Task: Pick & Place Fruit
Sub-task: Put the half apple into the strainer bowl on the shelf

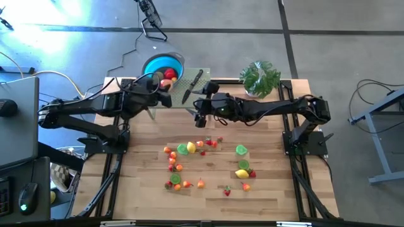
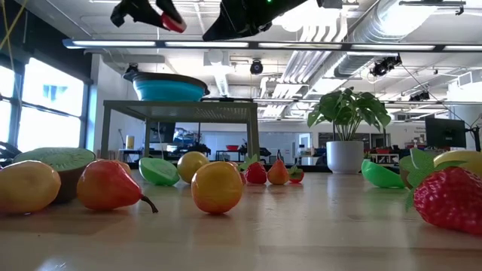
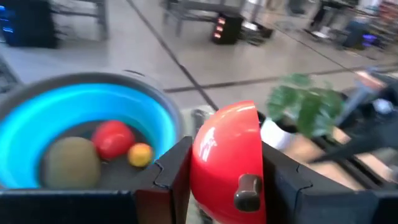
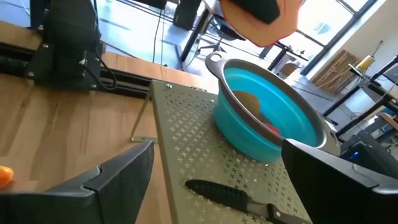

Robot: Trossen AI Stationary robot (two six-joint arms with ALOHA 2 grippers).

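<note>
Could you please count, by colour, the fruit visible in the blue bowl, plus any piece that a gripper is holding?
Brown fruit in the blue bowl: 1
Red fruit in the bowl: 1
Orange fruit in the bowl: 1
Red fruit half held by the left gripper: 1
Total: 4

Grey concrete floor (image 1: 315, 38), tall windows (image 2: 38, 105), exposed ceiling ducts (image 2: 339, 30).

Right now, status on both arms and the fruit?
Left end effector shut on red apple half, beside blue bowl. Right end effector open, empty, beside knife. Nothing in the way.
</note>
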